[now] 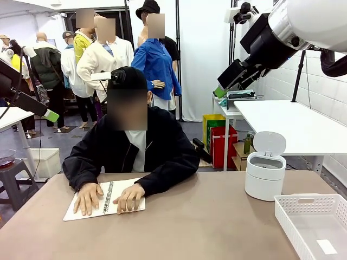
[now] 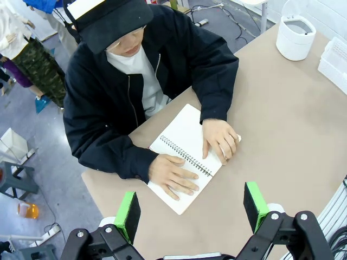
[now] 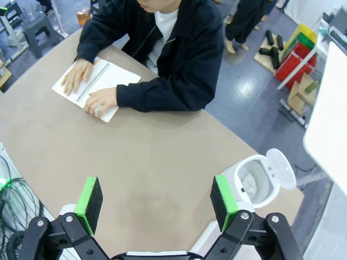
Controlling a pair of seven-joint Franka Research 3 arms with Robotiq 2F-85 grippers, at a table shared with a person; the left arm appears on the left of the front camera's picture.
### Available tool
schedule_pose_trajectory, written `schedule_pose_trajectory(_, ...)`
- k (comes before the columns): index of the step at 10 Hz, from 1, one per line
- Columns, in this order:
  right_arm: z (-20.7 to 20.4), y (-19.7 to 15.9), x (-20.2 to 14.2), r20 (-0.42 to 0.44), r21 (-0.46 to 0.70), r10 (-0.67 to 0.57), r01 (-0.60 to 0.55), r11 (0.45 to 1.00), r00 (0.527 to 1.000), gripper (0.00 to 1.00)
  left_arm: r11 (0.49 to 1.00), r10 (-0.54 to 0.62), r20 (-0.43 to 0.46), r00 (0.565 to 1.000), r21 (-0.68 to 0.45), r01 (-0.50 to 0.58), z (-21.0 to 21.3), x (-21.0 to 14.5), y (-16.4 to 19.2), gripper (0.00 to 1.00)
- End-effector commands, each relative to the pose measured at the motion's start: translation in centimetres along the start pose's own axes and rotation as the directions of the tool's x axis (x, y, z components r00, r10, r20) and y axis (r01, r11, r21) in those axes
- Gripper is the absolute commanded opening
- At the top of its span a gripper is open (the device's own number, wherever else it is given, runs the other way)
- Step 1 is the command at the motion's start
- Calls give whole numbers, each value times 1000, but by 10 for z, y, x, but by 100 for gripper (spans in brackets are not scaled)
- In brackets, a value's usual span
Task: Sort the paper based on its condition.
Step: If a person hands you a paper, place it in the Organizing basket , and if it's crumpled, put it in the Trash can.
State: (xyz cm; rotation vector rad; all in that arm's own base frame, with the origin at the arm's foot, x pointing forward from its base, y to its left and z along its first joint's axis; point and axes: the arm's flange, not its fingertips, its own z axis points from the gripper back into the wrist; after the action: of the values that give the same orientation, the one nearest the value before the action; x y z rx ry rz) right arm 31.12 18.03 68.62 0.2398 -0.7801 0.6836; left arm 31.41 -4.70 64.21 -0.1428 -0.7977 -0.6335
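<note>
both claws, left and right, are hanging open and empty above the tabletop. the paper, judged a page bound in the notebook, is lying under the person's hands. sorting is not yet begun; the next move calls for a freed sheet.

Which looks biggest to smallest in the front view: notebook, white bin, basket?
Basket: largest, though nearest the camera and cut off by the edge.
Notebook and white bin: look about alike; I cannot rank them.
</note>
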Motion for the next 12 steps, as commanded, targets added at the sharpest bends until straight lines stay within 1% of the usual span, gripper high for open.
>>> schedule_pose_trajectory(1, 0, 0, 0, 0, 0, 0, 0, 1000, 1000, 100, 1000, 4, 14, 1000, -5, -4, -2, 1, 1, 100)
schedule_pose_trajectory(12, 0, 0, 0, 0, 0, 0, 0, 1000, 1000, 100, 1000, 4, 14, 1000, -5, -4, -2, 1, 1, 100)
